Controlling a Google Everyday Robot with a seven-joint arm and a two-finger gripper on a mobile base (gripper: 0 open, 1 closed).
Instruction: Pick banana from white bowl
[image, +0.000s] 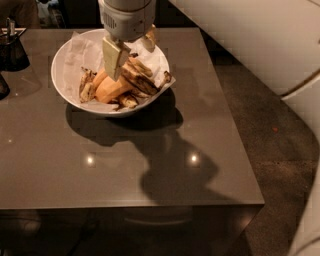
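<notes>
Camera view: tool (132, 59), jaws apart, over white bowl (61, 57) on glossy brown table (150, 175).

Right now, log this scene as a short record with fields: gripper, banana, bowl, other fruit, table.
gripper: gripper low over the bowl, fingers open, either side of the fruit pile
banana: banana in the bowl, on top of the pile, under the gripper; contact unclear
bowl: bowl at the table's far side, lined with paper
other fruit: orange fruit left of the banana; small bananas at the left edge
table: table glossy, dark
</notes>
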